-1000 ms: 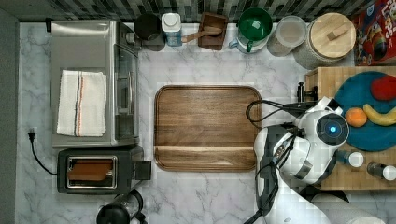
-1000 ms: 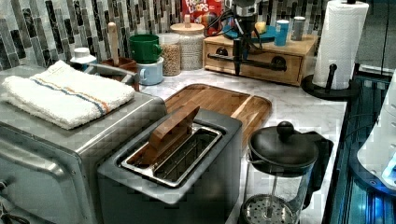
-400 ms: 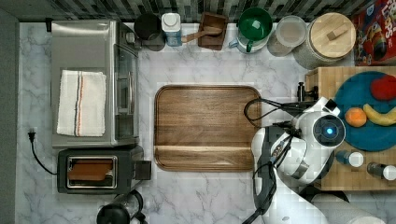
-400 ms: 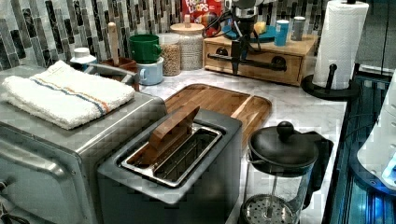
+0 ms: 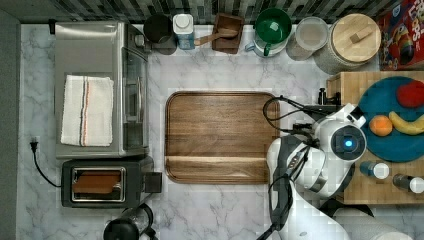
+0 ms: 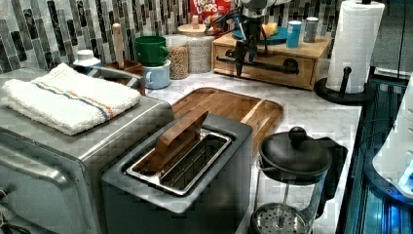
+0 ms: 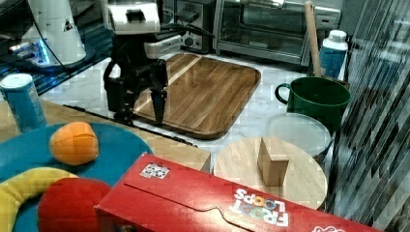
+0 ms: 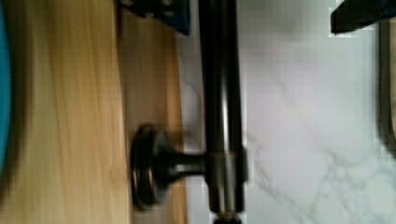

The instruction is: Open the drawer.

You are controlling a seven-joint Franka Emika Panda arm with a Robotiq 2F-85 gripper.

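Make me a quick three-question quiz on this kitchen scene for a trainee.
1. True or false: the gripper is shut on the handle.
2. What lies on the blue plate? A) fruit B) a mug C) a spoon
3. Fill in: the towel lies on top of the ___.

Key: 1. False: the fingers stand open, one on each side of the bar. 2. A. 3. Toaster oven.
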